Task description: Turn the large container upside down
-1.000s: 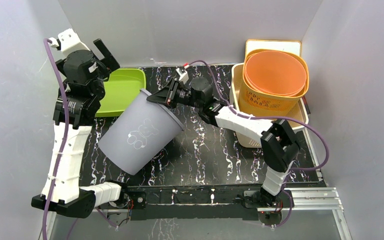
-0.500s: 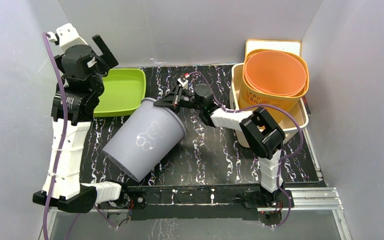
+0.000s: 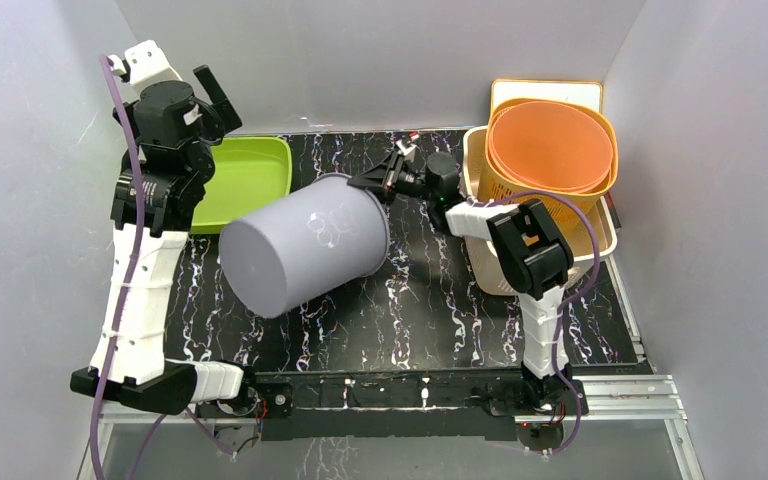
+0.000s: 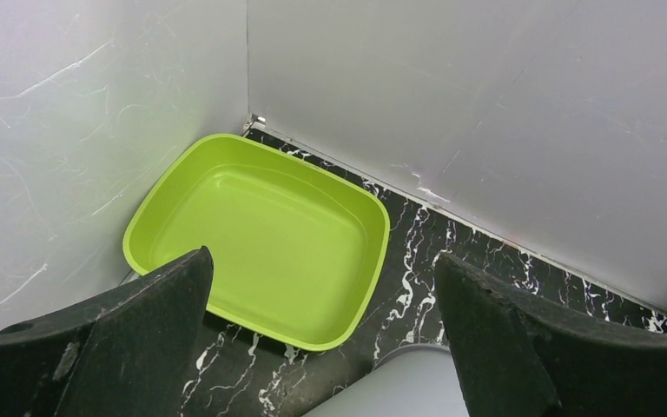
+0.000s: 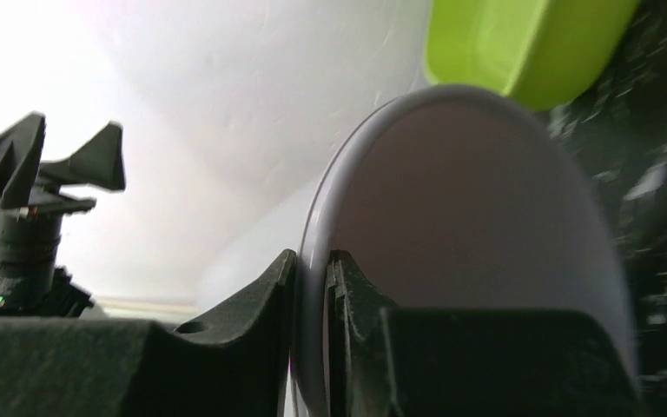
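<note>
Compared with before, the large container point(image 3: 300, 245) is tipped further over the tabletop point(image 3: 430, 300) middle, its rim edge pinched by the right gripper point(image 5: 311, 265). Left gripper point(image 4: 321, 287) stands wide open above the green tray point(image 4: 260, 234).

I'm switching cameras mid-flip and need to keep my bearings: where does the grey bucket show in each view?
Top external: the grey bucket lies tipped over, centre-left of the picture, its rim at the right gripper.
Left wrist: only a sliver at the bottom edge, right of centre.
Right wrist: it fills the middle, rim pinched between the fingers.
Shared landmark: the green tray, upper left from above, centre on the left wrist, top right on the right wrist.
</note>
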Motion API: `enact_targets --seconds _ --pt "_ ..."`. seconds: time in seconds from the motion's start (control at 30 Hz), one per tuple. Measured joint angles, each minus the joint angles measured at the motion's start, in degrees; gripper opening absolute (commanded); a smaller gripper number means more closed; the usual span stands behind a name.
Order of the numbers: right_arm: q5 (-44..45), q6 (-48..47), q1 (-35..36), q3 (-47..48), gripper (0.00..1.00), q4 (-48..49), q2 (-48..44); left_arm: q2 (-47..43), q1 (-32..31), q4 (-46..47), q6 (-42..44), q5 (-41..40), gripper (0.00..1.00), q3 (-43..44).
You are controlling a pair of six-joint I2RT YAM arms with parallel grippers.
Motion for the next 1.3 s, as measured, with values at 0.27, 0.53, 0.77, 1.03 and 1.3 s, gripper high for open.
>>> enact_targets --seconds 0.27,0.53,0.77,1.03,1.3 --pt "0.0 -10.2 -5.3 8.3 0.23 -14.7 8.7 1.4 0.0 0.1 -0.1 1.3 0.98 0.0" --pt "0.8 -19.9 -5.9 14.4 0.33 -29.1 13.9 2.7 0.0 0.5 -0.1 2.1 0.98 -1.2" --pt "4.4 -28.7 -7.0 21.2 0.42 -40.3 13.9 2.9 0.0 0.5 -0.5 3.2 0.98 -2.7" --pt "15.2 -40.5 -7.0 29.5 0.44 -55.5 10.3 3.0 0.0 1.0 -1.5 4.9 0.98 -5.2" --pt "26.5 -51.9 -4.6 38.3 0.53 -68.3 2.2 3.0 0.0 1.1 -2.8 7.6 0.98 -8.6"
